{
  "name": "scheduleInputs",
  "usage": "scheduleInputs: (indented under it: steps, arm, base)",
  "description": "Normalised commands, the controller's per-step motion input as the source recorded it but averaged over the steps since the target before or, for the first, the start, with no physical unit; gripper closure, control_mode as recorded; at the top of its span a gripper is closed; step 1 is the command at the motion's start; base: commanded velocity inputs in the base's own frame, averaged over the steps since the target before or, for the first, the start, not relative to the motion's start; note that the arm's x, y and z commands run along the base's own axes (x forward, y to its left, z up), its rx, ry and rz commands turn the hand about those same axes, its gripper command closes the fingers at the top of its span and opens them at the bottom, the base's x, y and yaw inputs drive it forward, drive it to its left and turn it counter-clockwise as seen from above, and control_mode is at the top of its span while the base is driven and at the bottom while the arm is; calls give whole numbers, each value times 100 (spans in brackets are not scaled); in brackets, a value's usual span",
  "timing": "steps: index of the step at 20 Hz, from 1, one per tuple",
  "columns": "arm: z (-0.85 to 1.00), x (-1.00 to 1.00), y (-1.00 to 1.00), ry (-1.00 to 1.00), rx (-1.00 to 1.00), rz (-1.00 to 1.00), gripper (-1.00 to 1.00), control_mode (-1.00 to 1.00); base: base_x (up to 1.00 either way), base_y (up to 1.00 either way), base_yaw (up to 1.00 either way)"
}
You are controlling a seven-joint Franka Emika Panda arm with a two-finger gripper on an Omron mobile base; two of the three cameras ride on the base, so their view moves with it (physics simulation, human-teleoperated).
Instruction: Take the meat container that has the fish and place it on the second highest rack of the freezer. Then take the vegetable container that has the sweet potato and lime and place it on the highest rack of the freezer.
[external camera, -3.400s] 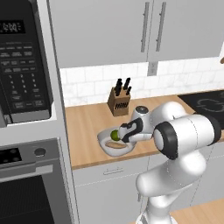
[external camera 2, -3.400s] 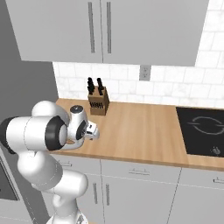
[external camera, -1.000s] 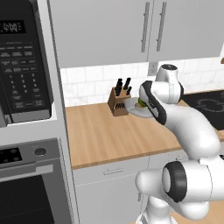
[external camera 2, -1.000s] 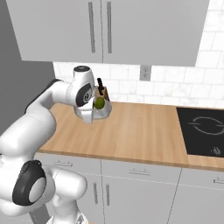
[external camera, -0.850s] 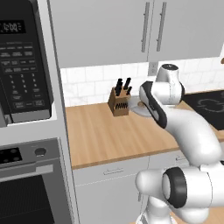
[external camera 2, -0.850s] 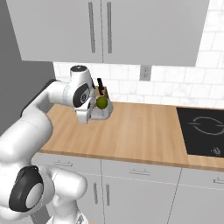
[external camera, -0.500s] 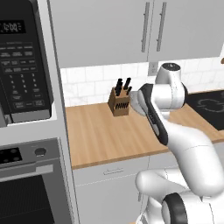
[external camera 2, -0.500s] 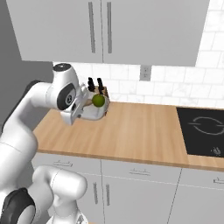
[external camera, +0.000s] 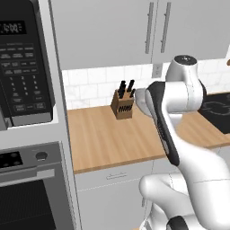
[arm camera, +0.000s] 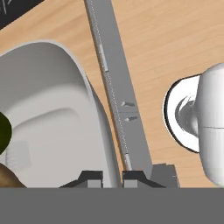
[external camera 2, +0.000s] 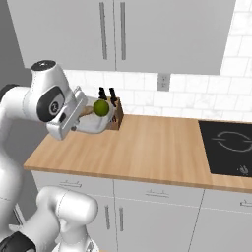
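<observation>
The vegetable container (external camera 2: 94,123) is a white tray held in the air over the wooden counter (external camera 2: 147,147), just in front of the knife block. Inside it sit the green lime (external camera 2: 101,107) and, beside it, the brown sweet potato (external camera 2: 86,112). My gripper (external camera 2: 80,125) is shut on the tray's rim. In the hand view the rim runs between the fingertips (arm camera: 90,177), with the container (arm camera: 48,118), lime (arm camera: 3,127) and sweet potato (arm camera: 6,178) to the left. In the left base view my arm covers most of the container (external camera: 141,100). The freezer and the meat container with the fish are out of view.
A knife block (external camera 2: 114,113) stands against the tiled wall, right behind the tray. A black cooktop (external camera 2: 229,147) lies at the counter's right end. A microwave (external camera: 24,72) and oven (external camera: 31,188) stack stands to the left. Grey wall cabinets (external camera 2: 118,29) hang above.
The tray has come up off the counter and now hangs by the knife block. Over the last second the arm has swung around with it, the grip unchanged.
</observation>
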Motion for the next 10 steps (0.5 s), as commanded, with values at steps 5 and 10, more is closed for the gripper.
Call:
scheduleInputs:
  steps: [5, 10]
  arm:
    - [5, -65, 0, 0, -4, 0, 100, -100]
    - [8, -28, 6, 0, -3, -1, 100, -100]
  base:
    - [0, 0, 0]
    - [0, 0, 0]
